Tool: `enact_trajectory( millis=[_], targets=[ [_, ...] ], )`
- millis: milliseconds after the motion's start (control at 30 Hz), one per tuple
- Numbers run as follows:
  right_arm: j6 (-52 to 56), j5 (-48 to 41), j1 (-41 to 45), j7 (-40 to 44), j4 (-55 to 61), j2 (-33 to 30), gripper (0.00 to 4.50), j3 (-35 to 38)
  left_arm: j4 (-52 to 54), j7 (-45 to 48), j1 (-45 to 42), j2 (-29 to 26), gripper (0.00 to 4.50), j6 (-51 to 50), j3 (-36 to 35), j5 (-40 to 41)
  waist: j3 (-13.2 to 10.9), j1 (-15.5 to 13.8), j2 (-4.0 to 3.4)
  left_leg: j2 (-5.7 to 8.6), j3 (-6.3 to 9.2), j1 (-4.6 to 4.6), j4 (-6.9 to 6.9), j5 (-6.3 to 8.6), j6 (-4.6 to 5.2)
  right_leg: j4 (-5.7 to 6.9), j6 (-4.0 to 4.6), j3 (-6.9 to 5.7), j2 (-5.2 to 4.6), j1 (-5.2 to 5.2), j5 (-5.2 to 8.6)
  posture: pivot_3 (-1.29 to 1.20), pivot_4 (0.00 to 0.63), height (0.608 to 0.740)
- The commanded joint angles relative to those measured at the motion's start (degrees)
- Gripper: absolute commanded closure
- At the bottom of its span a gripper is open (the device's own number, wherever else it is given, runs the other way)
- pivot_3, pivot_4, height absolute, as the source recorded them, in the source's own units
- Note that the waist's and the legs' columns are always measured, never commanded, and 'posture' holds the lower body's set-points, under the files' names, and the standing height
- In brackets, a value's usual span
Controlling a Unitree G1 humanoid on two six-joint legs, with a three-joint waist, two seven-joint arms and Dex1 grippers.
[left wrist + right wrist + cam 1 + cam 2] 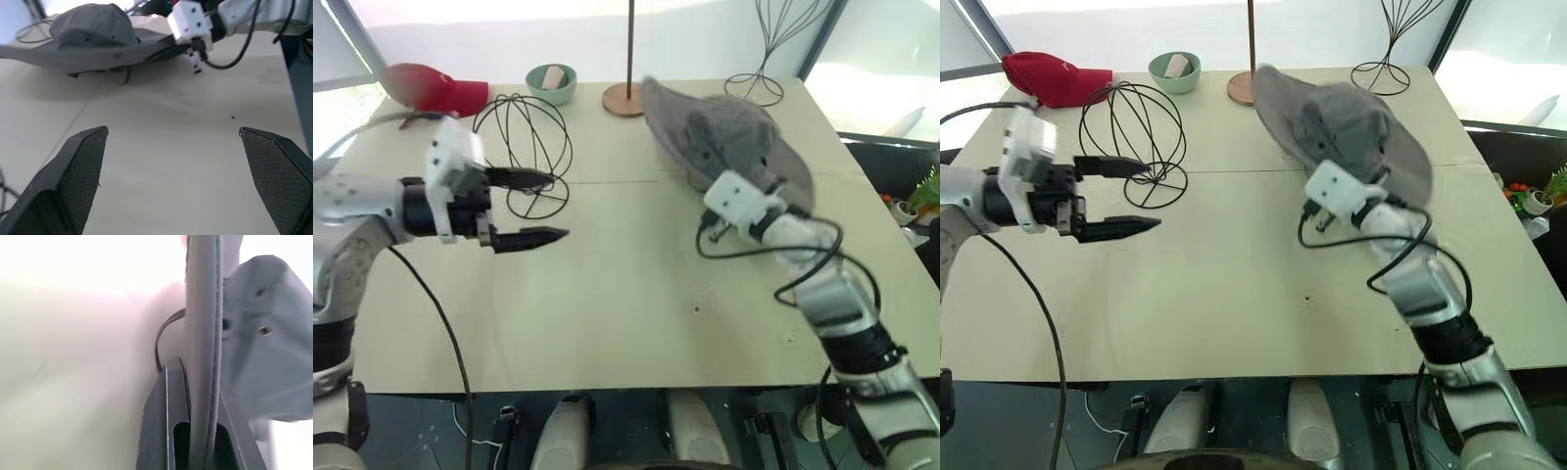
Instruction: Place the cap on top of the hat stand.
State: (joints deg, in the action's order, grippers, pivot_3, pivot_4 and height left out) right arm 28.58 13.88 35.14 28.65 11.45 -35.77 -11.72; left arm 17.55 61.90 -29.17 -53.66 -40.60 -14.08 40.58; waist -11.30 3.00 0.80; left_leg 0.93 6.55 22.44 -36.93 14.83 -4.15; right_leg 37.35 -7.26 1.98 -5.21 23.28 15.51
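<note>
The cap (724,137) is a grey floppy sun hat, lifted off the table at the right centre and tilted. My right gripper (195,382) is shut on its brim, and the brim's edge runs straight up between the two fingers. The hat stand (571,149), a low black wire globe on a round wire base, stands at the back left of the table. My left gripper (558,206) hovers open just in front of the stand and points across the table toward the cap (93,27). Nothing lies between its fingers.
A red baseball cap (435,88) lies at the back left corner, with a green bowl (552,83) beside it. A wooden pole on a disc (625,98) and a tall slim wire stand (754,86) stand along the back edge. Bare beige tabletop (636,294) stretches between my arms.
</note>
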Motion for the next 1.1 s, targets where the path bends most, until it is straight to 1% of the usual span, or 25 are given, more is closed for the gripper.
enact_trajectory(
  millis=[33,67,133,200,267,333,433,500,600,767,867,1000,1100],
  targets=[
    [-6.05,-2.09,11.58,2.75,-4.22,0.50,4.47,1.90,2.54,-4.60,1.78,-1.25,0.00,-2.82,-9.75,3.85,-0.03,0.33,-0.02,0.00,-0.01,0.02,0.01,0.00,0.00,0.00,0.00,0.02,0.00,0.03,0.00,0.00,0.150,0.740],
    [-6.95,-2.71,14.14,3.32,-6.20,1.13,4.47,1.82,2.92,-5.44,2.62,-1.51,0.00,-3.45,-11.55,4.52,-0.03,0.38,-0.02,-0.01,-0.01,0.02,0.02,0.00,0.00,0.00,0.00,0.02,0.00,0.05,0.00,0.00,0.150,0.740],
    [-7.26,-6.37,20.91,5.41,-11.75,5.52,4.47,1.82,2.50,-6.35,4.78,-3.01,0.00,-4.06,-16.56,4.79,-0.02,0.64,-0.01,-0.03,0.00,0.02,0.07,0.00,0.00,0.00,0.01,0.02,0.02,0.05,0.00,0.00,0.150,0.740],
    [-8.88,-7.88,25.83,6.63,-16.62,8.81,4.47,1.52,1.48,-7.02,6.02,-4.42,0.00,-4.02,-19.73,4.72,-0.03,0.98,0.00,-0.10,0.00,0.02,0.09,0.00,0.00,-0.03,0.02,0.02,0.07,0.06,0.00,0.00,0.150,0.740],
    [-12.05,-8.11,31.94,6.28,-23.93,12.87,4.47,0.98,0.36,-7.54,7.06,-5.73,0.00,-4.63,-23.44,5.14,-0.04,1.09,-0.02,-0.11,0.00,0.02,0.14,0.00,-0.01,-0.03,0.03,0.02,0.09,0.10,-0.01,0.00,0.150,0.740],
    [-15.16,-7.88,36.25,5.84,-29.88,15.61,4.47,0.59,-0.04,-8.12,7.96,-6.45,0.00,-5.35,-26.08,5.98,-0.06,1.08,-0.04,-0.10,-0.04,0.02,0.18,-0.01,-0.01,-0.03,0.04,0.05,0.09,0.14,-0.01,0.00,0.150,0.740],
    [-22.16,-7.45,43.24,4.50,-40.95,20.63,4.47,-0.17,2.01,-9.04,11.33,-6.53,0.00,-6.98,-31.13,7.05,-0.06,1.10,-0.05,-0.10,-0.03,0.03,0.27,-0.01,-0.02,-0.03,0.04,0.05,0.09,0.18,-0.01,0.00,0.150,0.740],
    [-25.99,-7.41,46.68,3.82,-47.11,23.93,4.47,-0.46,3.79,-9.82,14.20,-6.30,0.00,-7.96,-34.29,7.79,-0.06,1.23,-0.03,-0.11,-0.07,0.02,0.35,-0.02,-0.05,-0.05,0.05,0.11,0.09,0.24,-0.01,0.00,0.150,0.740],
    [-30.51,-6.85,49.25,3.39,-52.55,27.03,4.47,-0.99,5.70,-10.73,17.39,-5.81,0.00,-8.82,-37.17,8.66,-0.05,1.16,-0.02,-0.11,-0.11,0.02,0.64,-0.13,-0.25,-0.05,0.08,0.20,0.09,0.40,-0.03,0.00,0.150,0.740],
    [-34.89,-6.54,50.81,3.33,-56.20,30.08,4.47,-1.01,6.58,-12.10,20.52,-5.58,0.00,-9.11,-40.02,9.67,-0.06,1.05,-0.02,-0.12,-0.11,0.03,0.80,-0.23,-0.43,-0.04,0.14,0.22,0.11,0.49,-0.06,0.00,0.150,0.740],
    [-39.20,-4.40,49.38,1.73,-55.23,30.01,4.47,-1.99,6.38,-12.00,22.36,-5.64,0.00,-9.06,-41.82,9.65,-0.06,1.19,-0.02,-0.13,-0.11,0.02,0.81,-0.24,-0.43,-0.04,0.17,0.23,0.13,0.50,-0.08,0.00,0.150,0.740],
    [-49.07,1.25,42.45,-2.02,-48.36,26.67,4.47,-4.85,5.75,-11.24,25.66,-5.81,0.00,-9.69,-45.91,9.64,-0.04,1.12,0.01,-0.23,-0.12,0.02,0.83,-0.24,-0.44,-0.03,0.18,0.24,0.22,0.55,-0.09,0.00,0.150,0.740],
    [-58.97,9.17,36.52,-9.26,-43.54,23.18,4.47,-7.79,4.54,-11.02,26.84,-6.75,0.00,-13.29,-52.04,12.92,-0.04,1.10,0.02,-0.23,-0.15,0.03,0.82,-0.24,-0.44,-0.04,0.18,0.24,0.21,0.54,-0.09,0.00,0.150,0.740]
  ],
)
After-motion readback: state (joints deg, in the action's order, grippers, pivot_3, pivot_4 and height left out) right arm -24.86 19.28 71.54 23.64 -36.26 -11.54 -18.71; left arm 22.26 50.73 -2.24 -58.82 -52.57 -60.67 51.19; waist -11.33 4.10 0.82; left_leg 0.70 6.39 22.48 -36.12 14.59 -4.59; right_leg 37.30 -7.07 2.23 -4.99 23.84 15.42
